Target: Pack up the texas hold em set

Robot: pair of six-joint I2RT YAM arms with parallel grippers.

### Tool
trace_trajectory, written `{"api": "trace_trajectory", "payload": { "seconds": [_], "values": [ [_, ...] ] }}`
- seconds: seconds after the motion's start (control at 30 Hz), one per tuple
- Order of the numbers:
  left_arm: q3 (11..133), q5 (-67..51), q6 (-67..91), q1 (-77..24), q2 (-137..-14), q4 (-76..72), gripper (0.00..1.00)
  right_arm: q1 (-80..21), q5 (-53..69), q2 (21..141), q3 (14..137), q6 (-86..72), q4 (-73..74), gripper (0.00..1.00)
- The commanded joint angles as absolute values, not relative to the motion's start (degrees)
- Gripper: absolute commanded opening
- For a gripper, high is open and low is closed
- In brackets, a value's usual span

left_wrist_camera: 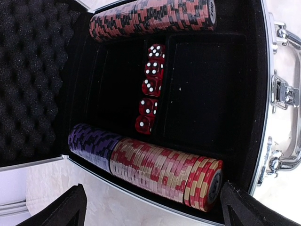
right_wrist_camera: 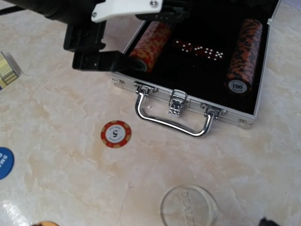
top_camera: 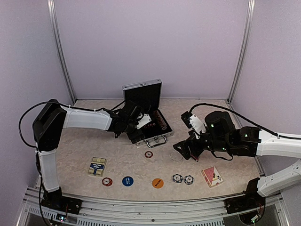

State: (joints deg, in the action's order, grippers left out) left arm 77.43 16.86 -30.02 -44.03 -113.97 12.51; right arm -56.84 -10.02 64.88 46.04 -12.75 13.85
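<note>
Pale walls close in a marbled table (top_camera: 80, 148). At far left lies a deck (top_camera: 97, 166), then a red chip (top_camera: 107, 181) and a blue disc (top_camera: 127, 181). The left gripper (top_camera: 138, 126) hangs over the open case (top_camera: 142, 92), which sits mid-table toward the back. Its fingers are spread wide over a chip row (left_wrist_camera: 146, 165) with nothing between them.

Loading looks like the step in hand. That gripper should rise straight up, so neither finger drags chips out of the groove.

The case holds two chip rows and five dice (left_wrist_camera: 149, 89), and the bays either side of the dice are bare, room for the decks.

Further right come a second red chip (top_camera: 148, 154), an orange disc (top_camera: 157, 182), a clear disc (top_camera: 176, 156) and two dark chips (top_camera: 183, 179). The right gripper (top_camera: 181, 150) hovers high above the table, its fingers apart and holding nothing. A flat disc calls for a low, level pinch across its rim. A second deck (top_camera: 212, 176) lies furthest right.

Loose on the table: two decks, two red chips, two dark chips, three discs.
</note>
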Motion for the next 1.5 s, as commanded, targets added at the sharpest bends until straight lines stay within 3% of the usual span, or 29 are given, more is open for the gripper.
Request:
{"api": "trace_trajectory", "payload": {
  "seconds": [0.0, 0.6, 0.97, 1.47],
  "values": [
    [79.3, 18.4, -30.1, -44.2, -115.7, 15.2, 0.99, -56.3, -9.2, 64.7, 47.6, -12.8, 12.6, 1.0],
    [80.7, 26.2, -34.9, -45.6, -120.6, 14.0, 0.99, -56.3, -6.3, 67.8, 49.8, -13.5, 12.2, 1.0],
    [77.3, 27.1, -28.1, -44.9, -112.9, 3.4, 0.99, -56.3, -1.3, 79.3, 56.5, -16.5, 17.0, 0.99],
    [74.0, 22.3, -24.2, -45.6, -104.4, 5.5, 0.99, -56.3, 4.7, 92.5, 62.9, -20.2, 16.6, 0.96]
  ]
}}
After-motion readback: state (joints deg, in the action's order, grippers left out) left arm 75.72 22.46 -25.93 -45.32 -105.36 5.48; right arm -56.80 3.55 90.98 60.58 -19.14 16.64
